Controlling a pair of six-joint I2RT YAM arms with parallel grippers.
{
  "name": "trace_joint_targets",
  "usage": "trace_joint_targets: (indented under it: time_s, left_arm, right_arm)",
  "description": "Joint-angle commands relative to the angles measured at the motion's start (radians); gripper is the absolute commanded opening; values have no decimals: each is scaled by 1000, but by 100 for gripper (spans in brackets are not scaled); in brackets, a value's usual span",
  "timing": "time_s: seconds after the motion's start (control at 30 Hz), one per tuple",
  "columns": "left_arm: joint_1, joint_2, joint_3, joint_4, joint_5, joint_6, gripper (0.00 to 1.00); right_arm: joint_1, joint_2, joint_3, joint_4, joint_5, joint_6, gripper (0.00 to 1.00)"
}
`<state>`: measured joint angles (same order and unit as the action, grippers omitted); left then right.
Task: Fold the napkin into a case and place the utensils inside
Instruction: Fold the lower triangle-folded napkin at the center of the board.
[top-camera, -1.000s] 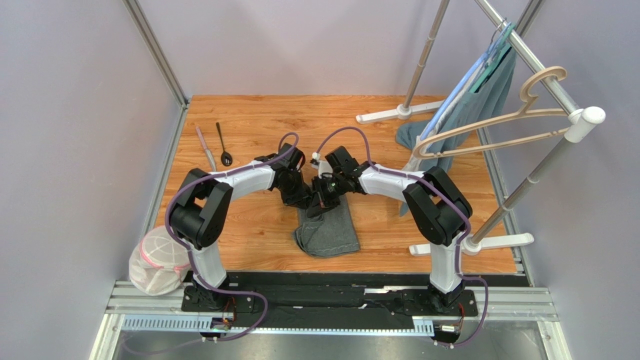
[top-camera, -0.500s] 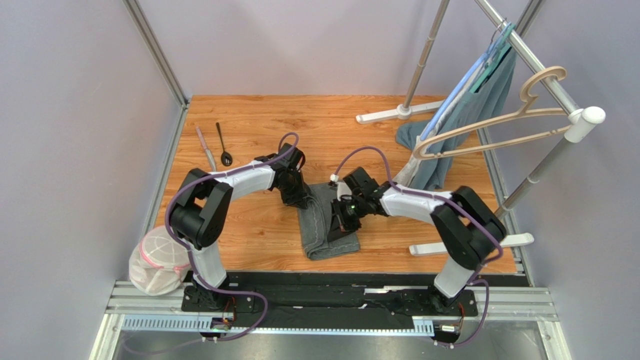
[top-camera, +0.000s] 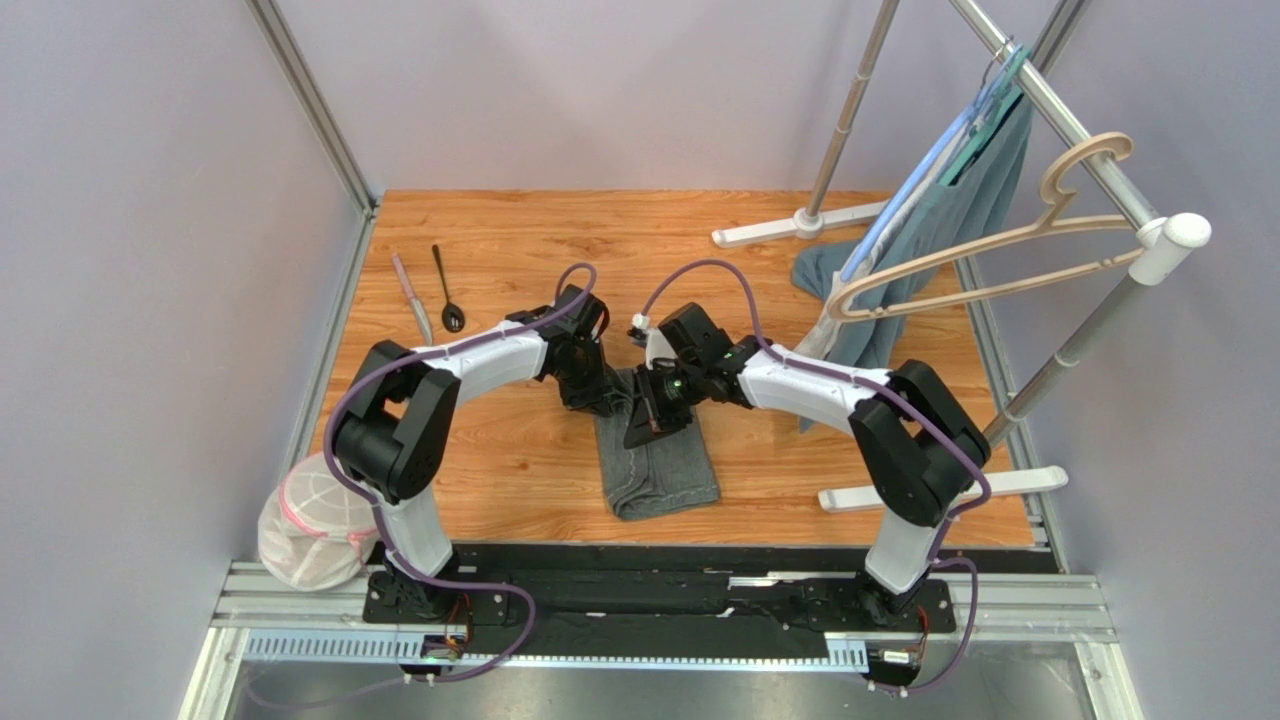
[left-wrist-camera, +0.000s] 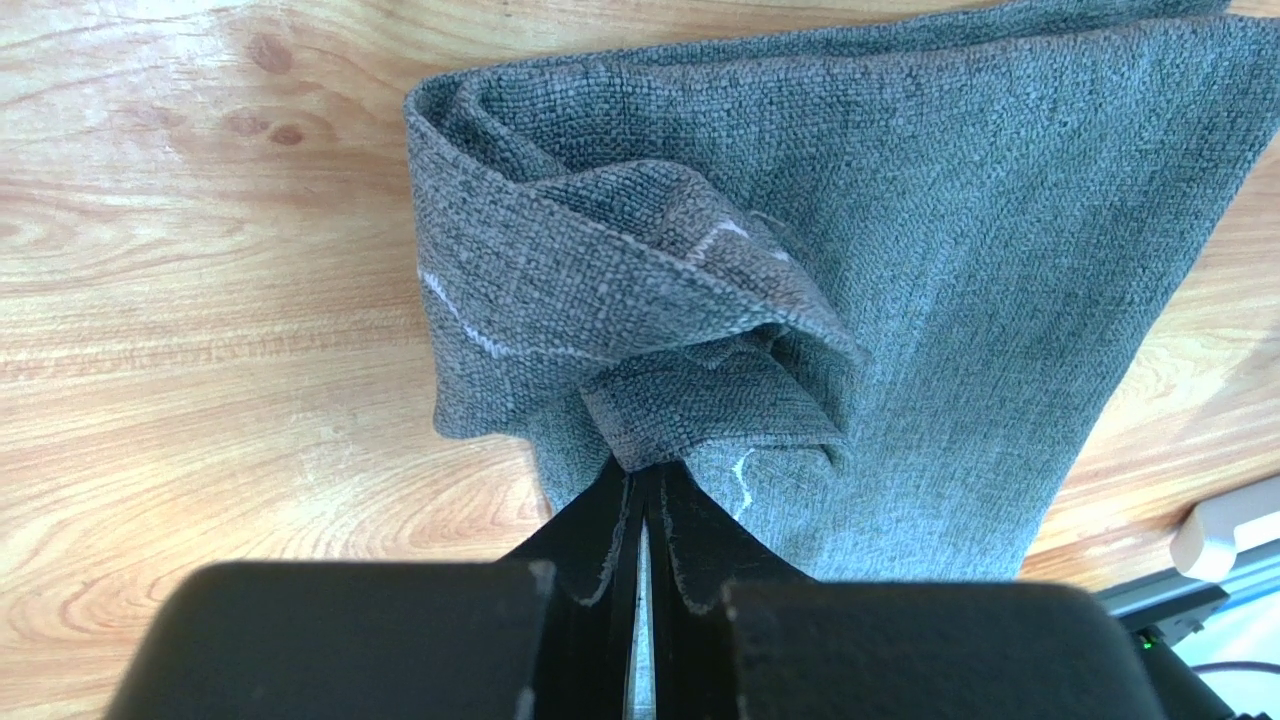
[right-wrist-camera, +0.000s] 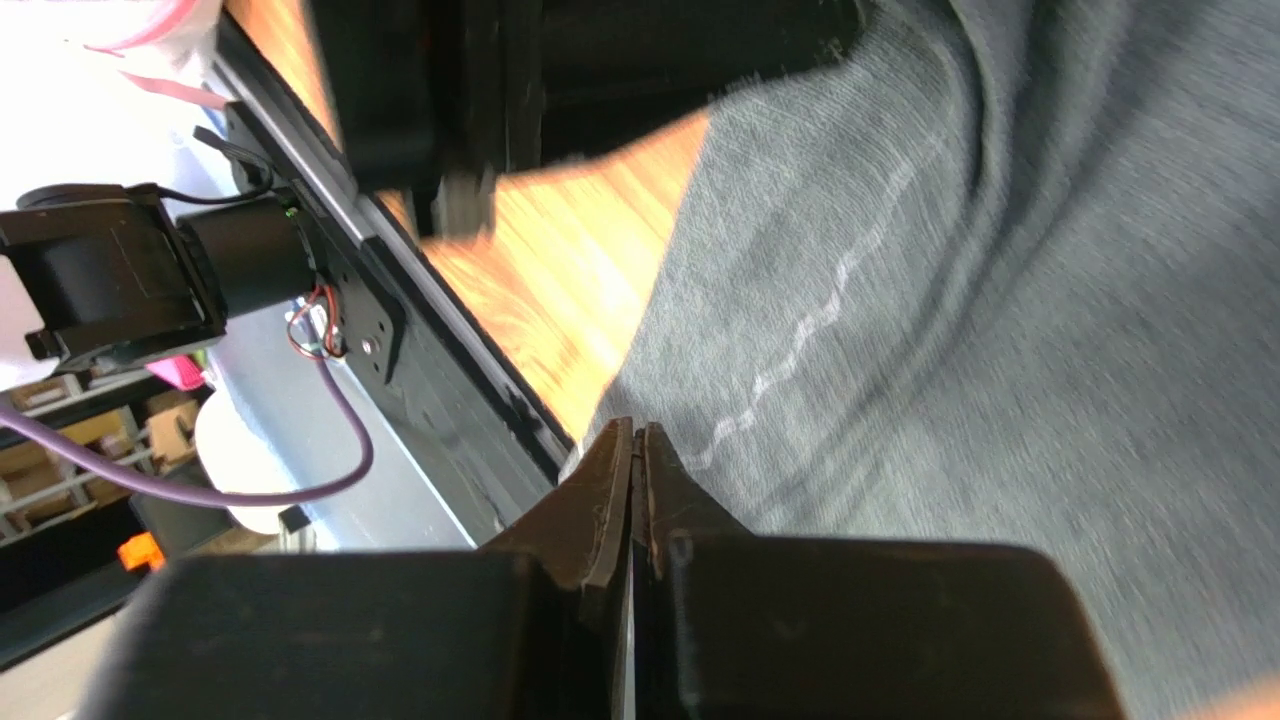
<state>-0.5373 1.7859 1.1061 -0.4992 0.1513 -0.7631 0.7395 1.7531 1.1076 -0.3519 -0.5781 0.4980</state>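
Note:
The dark grey napkin (top-camera: 661, 468) lies folded into a narrow strip on the wooden table, its far end bunched. My left gripper (top-camera: 607, 399) is at that far left corner; in the left wrist view it (left-wrist-camera: 646, 468) is shut on a gathered fold of the napkin (left-wrist-camera: 962, 225). Just beside it, my right gripper (top-camera: 643, 423) is over the napkin's left part. Its jaws (right-wrist-camera: 634, 435) are pressed together with nothing between them, above the napkin (right-wrist-camera: 992, 375). The silver-grey knife (top-camera: 410, 297) and the black spoon (top-camera: 448, 290) lie side by side at the far left.
A clothes rack with a teal-grey garment (top-camera: 947, 210) and a beige hanger (top-camera: 992, 240) fills the right side; its white feet (top-camera: 781, 228) (top-camera: 947, 486) rest on the table. A white mesh bag (top-camera: 316, 518) sits off the near left corner.
My right gripper swung out toward the napkin's near right side, then came back beside the left gripper. The napkin is narrower. The left gripper kept its hold.

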Motion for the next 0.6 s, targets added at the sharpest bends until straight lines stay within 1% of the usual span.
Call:
trace_joint_targets:
  time_s: [0.0,0.03,0.07,0.17,0.33,0.43,0.57]
  left_arm:
    - [-4,-22,43,-7,-6,19,6]
    - [-4,-20,47,-9,-9,19,6]
    - [-4,-22,49,-6,-9,21,6]
    - [-4,-20,66,-15,-10,30,6]
    - [-4,-26,124,-56,-12,51,7]
    - [-4,-75,129,-73,-6,65,10]
    - [-4,-181,95,-98,25,82,12]
  right_arm:
    - [27,59,-37,83,-74,45,0]
    - [32,52,-67,93,-75,50,0]
    - [31,14,-147,114,-72,53,0]
    - [31,-27,-259,155,-45,59,0]
    - [31,13,-261,183,-29,80,0]
    - [31,-15,-244,171,9,71,0]
    - [32,-69,-198,99,6,59,0]
